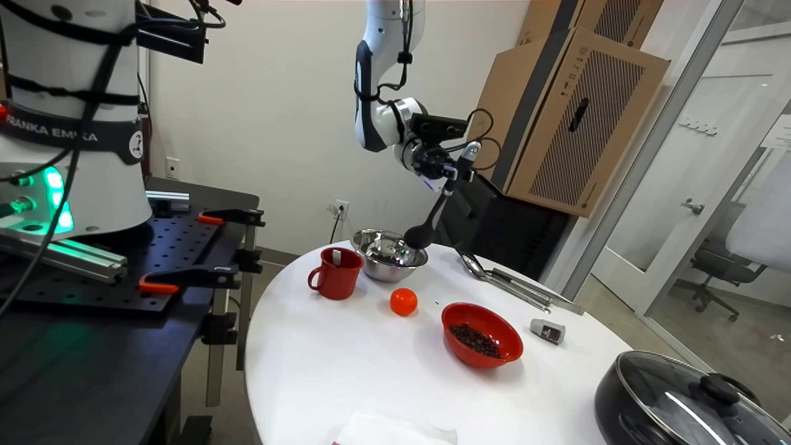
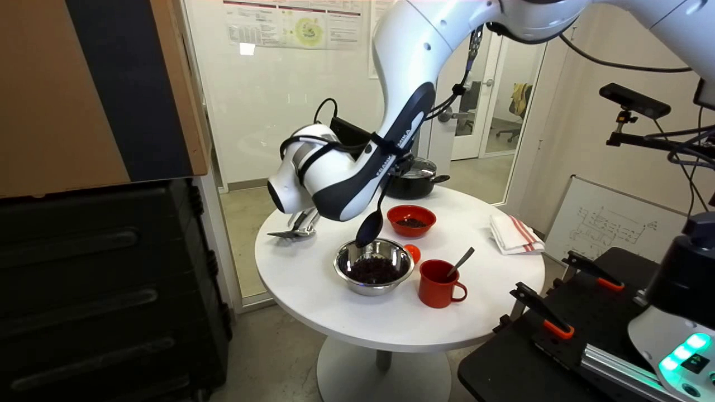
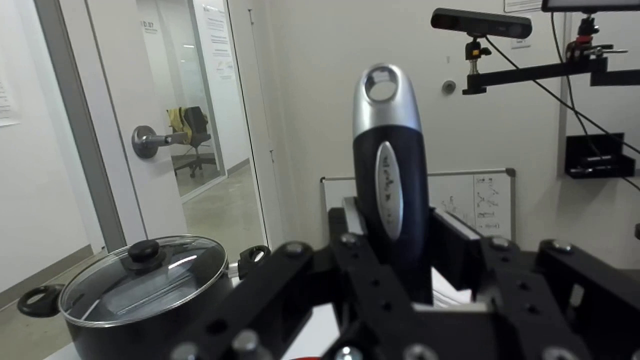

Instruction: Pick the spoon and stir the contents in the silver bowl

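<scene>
We see the hand [image 3: 402,220] clasped around the spoon [image 3: 390,185], gripping its smooth black handle, which ends in a silvery tip pierced by a round hole and bears a slim oval metallic badge. In both exterior views the spoon slants downward, its dark, rounded scoop [image 2: 370,229] at the rim of the silver bowl [image 2: 372,288]; we cannot tell whether the two touch. The bowl is round, shiny bare metal, with small dark contents [image 2: 377,270] spread over its bottom. Near it we find a glossy red mug [image 1: 337,282] with a looped handle and a utensil [image 2: 462,261] leaning inside, a smooth orange-red ball-shaped thing [image 1: 403,301], and, further away, a flared red bowl [image 1: 465,356] holding dark bits [image 1: 476,341]. Slim metal utensils [image 1: 516,290], a small grey object [image 1: 547,331], a black pot [image 3: 120,340] under a glass lid [image 3: 165,285], and a folded white cloth [image 2: 511,234] striped in red share the smooth, white, round tabletop [image 1: 321,377]. In the room we make out cardboard boxes [image 1: 605,123] with finely lined print, black cases [image 2: 111,279] with ridged fronts, a perforated black plate [image 1: 182,238], a whiteboard [image 2: 620,229] with pen marks, a white door [image 1: 670,185] with a metal lever and a grey floor [image 2: 268,357]
</scene>
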Controlling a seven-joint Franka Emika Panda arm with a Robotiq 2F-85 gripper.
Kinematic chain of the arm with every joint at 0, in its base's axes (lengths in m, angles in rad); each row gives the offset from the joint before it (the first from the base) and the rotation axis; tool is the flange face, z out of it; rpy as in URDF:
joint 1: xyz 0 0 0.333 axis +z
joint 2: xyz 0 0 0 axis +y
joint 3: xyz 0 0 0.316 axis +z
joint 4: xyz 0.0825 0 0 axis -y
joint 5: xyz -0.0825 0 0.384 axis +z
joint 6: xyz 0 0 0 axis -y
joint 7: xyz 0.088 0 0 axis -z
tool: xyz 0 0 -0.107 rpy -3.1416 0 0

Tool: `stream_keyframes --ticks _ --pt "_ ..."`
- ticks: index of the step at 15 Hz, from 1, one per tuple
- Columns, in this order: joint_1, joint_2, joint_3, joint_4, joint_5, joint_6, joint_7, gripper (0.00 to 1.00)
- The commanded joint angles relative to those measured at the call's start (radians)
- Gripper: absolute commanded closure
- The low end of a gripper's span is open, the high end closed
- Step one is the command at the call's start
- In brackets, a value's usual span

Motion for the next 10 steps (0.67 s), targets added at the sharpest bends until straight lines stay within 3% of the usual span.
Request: stream_keyframes --ticks 1,10 --pt "-0.046 -0.132 0.026 -0.092 0.082 0.076 0.038 0.92" --pt "-0.228 -0.360 -0.020 -0.282 0.412 0.314 0.286 0.92"
